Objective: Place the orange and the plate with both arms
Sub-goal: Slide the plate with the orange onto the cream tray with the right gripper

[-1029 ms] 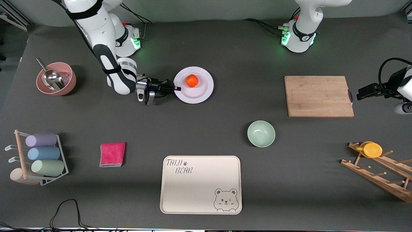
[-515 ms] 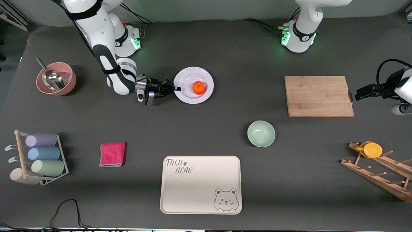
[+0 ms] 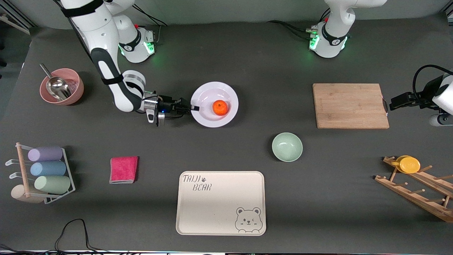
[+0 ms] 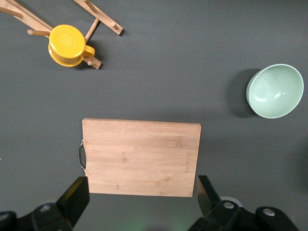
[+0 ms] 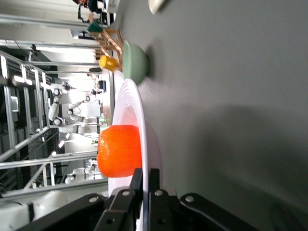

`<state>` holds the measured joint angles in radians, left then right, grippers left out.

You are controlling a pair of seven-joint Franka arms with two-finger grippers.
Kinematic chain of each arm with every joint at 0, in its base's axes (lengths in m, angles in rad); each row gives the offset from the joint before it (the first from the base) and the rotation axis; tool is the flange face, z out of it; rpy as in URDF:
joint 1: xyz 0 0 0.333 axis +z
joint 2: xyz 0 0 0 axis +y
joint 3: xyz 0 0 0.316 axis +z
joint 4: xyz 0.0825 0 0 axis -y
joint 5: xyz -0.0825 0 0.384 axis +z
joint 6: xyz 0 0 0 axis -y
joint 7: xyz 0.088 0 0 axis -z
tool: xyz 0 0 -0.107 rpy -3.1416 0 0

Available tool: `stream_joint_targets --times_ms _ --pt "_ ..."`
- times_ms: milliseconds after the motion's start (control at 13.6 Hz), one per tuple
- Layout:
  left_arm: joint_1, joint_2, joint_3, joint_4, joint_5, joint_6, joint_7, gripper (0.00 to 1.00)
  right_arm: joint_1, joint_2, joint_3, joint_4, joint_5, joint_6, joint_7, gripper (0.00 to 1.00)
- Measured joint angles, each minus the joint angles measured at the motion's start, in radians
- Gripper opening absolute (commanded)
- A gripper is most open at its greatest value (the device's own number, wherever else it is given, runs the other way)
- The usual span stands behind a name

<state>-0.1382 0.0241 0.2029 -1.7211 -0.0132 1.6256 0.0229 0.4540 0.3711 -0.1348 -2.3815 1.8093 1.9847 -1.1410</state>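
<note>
The pale lavender-white plate (image 3: 207, 97) is held by its rim in my right gripper (image 3: 193, 108), which is shut on the edge toward the right arm's end. The plate looks lifted a little off the table. The orange (image 3: 220, 107) rests in its sunken centre. In the right wrist view the fingers (image 5: 136, 179) pinch the plate's rim (image 5: 142, 120) with the orange (image 5: 119, 150) just past them. My left gripper (image 3: 391, 105) hangs open and empty beside the handle end of the cutting board (image 3: 350, 105); it also shows in the left wrist view (image 4: 143, 197).
A mint-green bowl (image 3: 287, 146) and the cream bear tray (image 3: 220, 203) lie nearer the front camera. A pink bowl with a scoop (image 3: 61, 86), a red cloth (image 3: 123, 169), a rack of cups (image 3: 44, 173) and a wooden rack with a yellow cup (image 3: 410, 164) ring the table.
The right gripper has carried the plate toward the front camera and a little up. The orange rolled across the plate toward the left arm's end. The left gripper barely shifted.
</note>
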Motion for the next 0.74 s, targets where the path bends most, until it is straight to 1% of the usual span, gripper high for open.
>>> stream_joint_targets --times_ms 221,294,515,735 --pt "-0.007 0.0 -0.002 -0.001 0.0 0.006 0.0 1.0 -0.004 -0.009 -0.047 0.194 -0.136 0.0 0.276 0.0" --pt "-0.008 0.0 -0.002 -0.002 0.0 0.006 0.0 1.0 -0.005 -0.006 -0.059 0.264 -0.168 0.001 0.364 0.0" --pt "-0.009 0.0 -0.001 -0.004 -0.001 0.007 0.0 1.0 -0.006 0.03 -0.079 0.462 -0.229 0.002 0.564 0.0" --pt "-0.009 0.0 0.001 -0.004 -0.001 0.011 0.0 1.0 -0.011 0.123 -0.081 0.67 -0.255 0.003 0.728 0.0"
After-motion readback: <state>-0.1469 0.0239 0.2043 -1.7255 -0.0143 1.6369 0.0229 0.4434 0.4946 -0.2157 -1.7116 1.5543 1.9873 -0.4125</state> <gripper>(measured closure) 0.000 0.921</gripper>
